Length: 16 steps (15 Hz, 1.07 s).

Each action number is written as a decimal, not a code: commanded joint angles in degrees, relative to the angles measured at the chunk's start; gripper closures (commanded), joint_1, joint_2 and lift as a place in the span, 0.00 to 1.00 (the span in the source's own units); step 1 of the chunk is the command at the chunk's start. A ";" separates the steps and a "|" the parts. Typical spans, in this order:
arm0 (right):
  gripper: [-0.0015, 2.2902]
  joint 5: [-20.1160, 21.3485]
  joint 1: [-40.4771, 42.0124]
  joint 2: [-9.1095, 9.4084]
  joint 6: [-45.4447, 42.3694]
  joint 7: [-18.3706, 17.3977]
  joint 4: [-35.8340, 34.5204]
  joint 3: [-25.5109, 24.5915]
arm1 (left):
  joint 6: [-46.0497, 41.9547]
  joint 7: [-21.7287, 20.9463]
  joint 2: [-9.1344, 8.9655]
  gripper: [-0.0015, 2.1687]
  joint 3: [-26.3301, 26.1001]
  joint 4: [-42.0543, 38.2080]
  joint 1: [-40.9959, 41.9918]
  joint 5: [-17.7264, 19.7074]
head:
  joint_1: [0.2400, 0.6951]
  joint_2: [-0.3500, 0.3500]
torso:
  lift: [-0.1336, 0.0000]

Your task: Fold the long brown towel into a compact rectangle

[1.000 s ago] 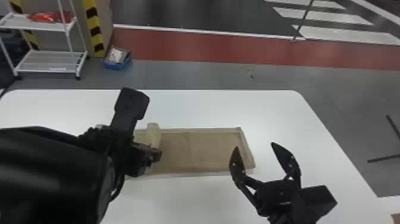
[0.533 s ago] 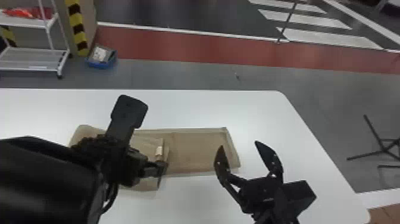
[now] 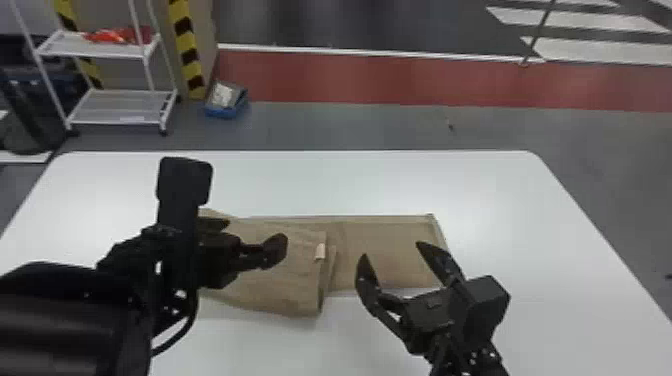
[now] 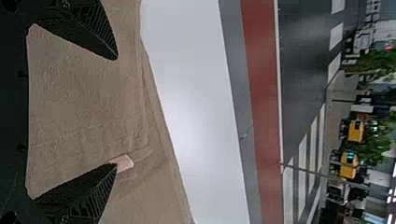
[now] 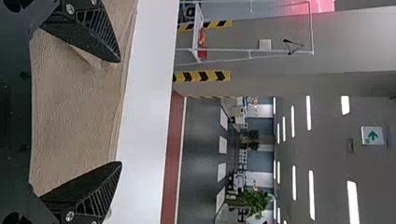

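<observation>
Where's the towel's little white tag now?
Head view: small white tag sits on the brown towel's folded part, near its right edge, just right of the black left gripper.

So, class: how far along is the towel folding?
Done: the brown towel's folded part lies layered at the left. In hand: nothing; left gripper and right gripper are open. Remaining: the flat right stretch probably needs folding in.

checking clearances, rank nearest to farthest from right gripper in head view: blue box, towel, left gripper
1. Towel, its flat end just beyond the right gripper
2. Left gripper, off to the left
3. Blue box, on the floor beyond the table
</observation>
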 commanded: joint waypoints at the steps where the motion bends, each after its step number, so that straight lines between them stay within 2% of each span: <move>1: 0.05 0.42 -2.23 0.05 1.61 0.33 1.86 3.52 | -15.73 0.14 1.33 0.03 4.36 1.52 4.35 1.78 | 1.00 0.46 | 0.06; 5: 0.10 2.27 -4.78 0.05 5.83 1.65 4.23 8.09 | -22.41 -0.38 2.65 0.04 9.46 3.98 8.74 4.68 | 1.00 0.66 | 0.06; 10: 0.11 1.92 -6.45 0.05 7.59 2.08 7.31 8.79 | -25.22 -0.82 3.35 0.04 12.53 4.95 11.64 7.93 | 1.00 0.79 | 0.06; 13: 0.11 1.48 -6.80 0.05 7.77 2.08 7.92 7.82 | -27.50 -0.03 3.35 0.04 12.62 5.74 11.91 8.72 | 1.00 0.81 | 0.06; 16: 0.11 1.12 -8.03 0.05 7.94 2.08 10.38 7.38 | -40.33 3.22 3.26 0.04 12.53 8.99 12.87 10.57 | 1.00 0.80 | 0.06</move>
